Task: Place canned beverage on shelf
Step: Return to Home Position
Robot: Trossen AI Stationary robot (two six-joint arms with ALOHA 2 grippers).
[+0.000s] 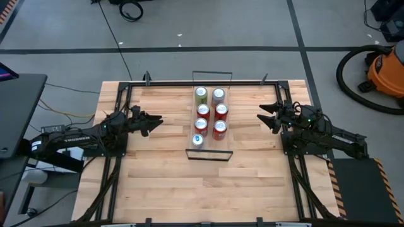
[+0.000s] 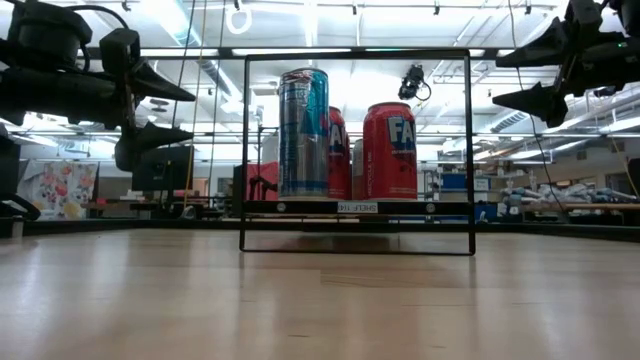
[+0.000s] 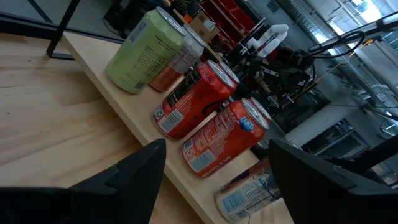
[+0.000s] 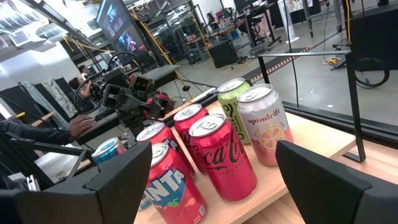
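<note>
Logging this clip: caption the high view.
Seven cans on the shelf in two rows; left gripper and right gripper open on either side.

The shelf (image 1: 216, 145) is pale wood with thin black wire rails. At its far end stand a light green can (image 1: 201, 94) and a pale pink can (image 1: 218, 95) with a citrus print. Four red cans (image 1: 221, 111) with white or black lettering fill the middle, and a blue-and-silver can (image 1: 197, 140) stands at the near end.

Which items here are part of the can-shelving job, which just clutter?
Job: narrow light-wood shelf with black wire rails; green can, pale pink can, four red cans and blue-and-silver can standing on it; left gripper and right gripper, both open, flanking it.

Lying about: orange shop vacuum on the floor; coiled black cable, also on the floor.
</note>
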